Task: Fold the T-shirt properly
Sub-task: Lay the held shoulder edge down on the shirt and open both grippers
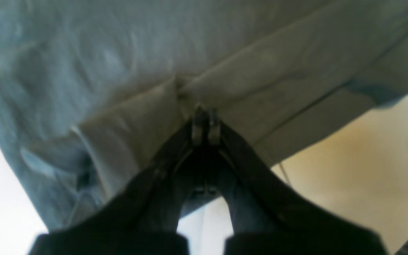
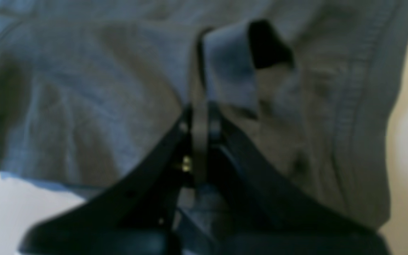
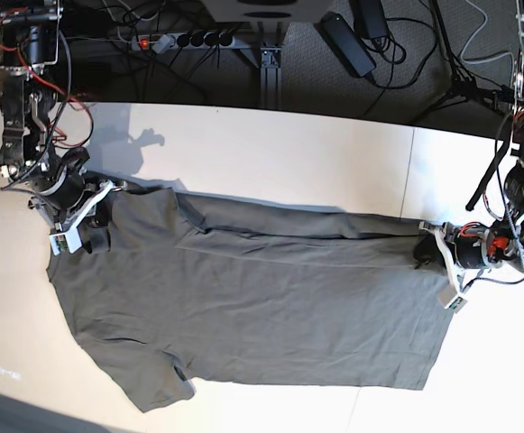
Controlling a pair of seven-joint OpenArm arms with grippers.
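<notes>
Across the pale tabletop [image 3: 271, 162] | dark olive-grey T-shirt [image 3: 252, 307] lies wrinkled, one long edge folded over | your left gripper [image 1: 205, 124], right side of the base view, and right gripper [image 2: 200, 120], opposite, both sit over that folded band, fingertips pressed together; you can't confirm pinched cloth

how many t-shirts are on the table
1 in view: the dark T-shirt, spread wide across the table with the far edge partly turned over, one claw at each end. Another layered underneath could be hidden; none shows.
</notes>
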